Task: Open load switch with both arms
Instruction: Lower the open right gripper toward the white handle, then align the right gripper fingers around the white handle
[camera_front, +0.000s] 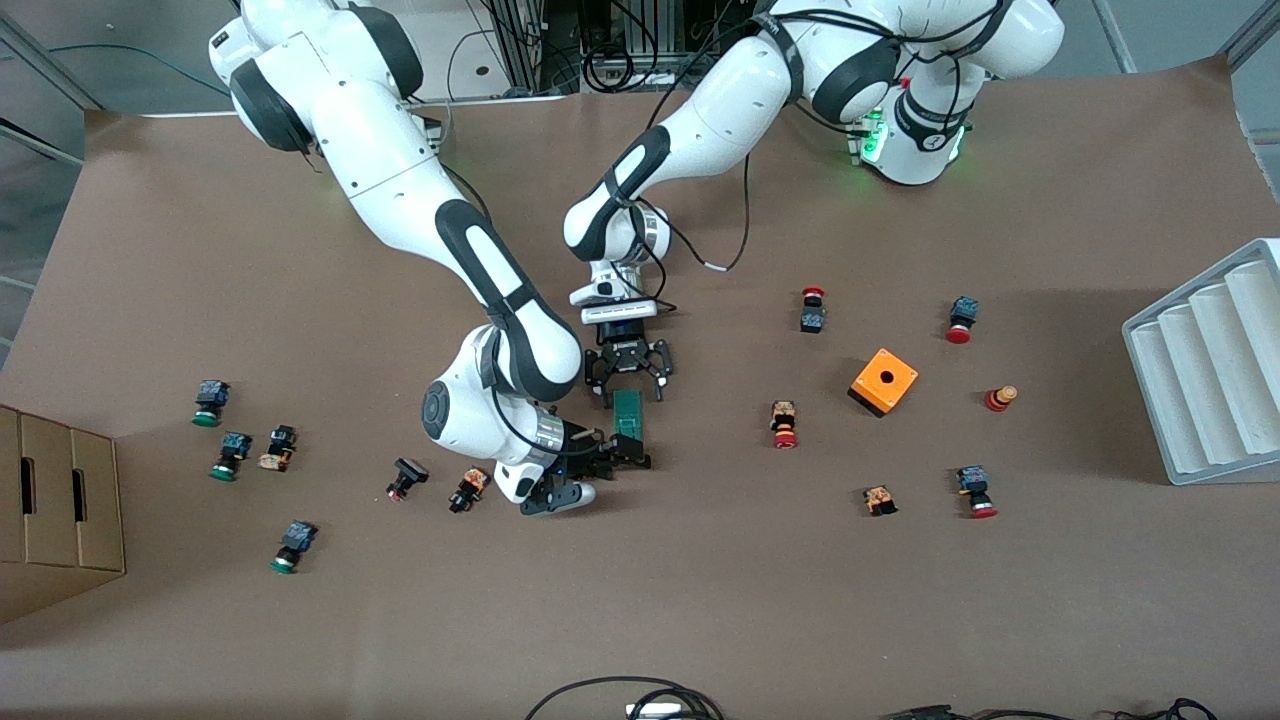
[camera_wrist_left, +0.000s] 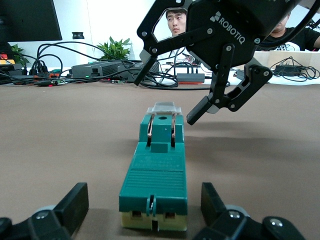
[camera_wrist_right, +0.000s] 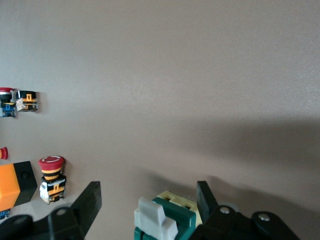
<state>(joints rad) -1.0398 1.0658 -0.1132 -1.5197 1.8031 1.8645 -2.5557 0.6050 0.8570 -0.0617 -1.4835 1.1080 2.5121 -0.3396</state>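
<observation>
load switch (camera_front: 629, 412) on table (camera_front: 700, 600), between tools

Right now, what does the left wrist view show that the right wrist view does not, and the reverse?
Only the left wrist view: the switch's whole length, with the left gripper open astride its pale end. Only the right wrist view: the orange box and red buttons. Both: the switch, its white lever, the right gripper open at the lever end, and the brown table.

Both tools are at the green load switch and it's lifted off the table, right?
No. The left tool and right tool are at the load switch, but it lies flat on the table; the left wrist view shows it.
</observation>
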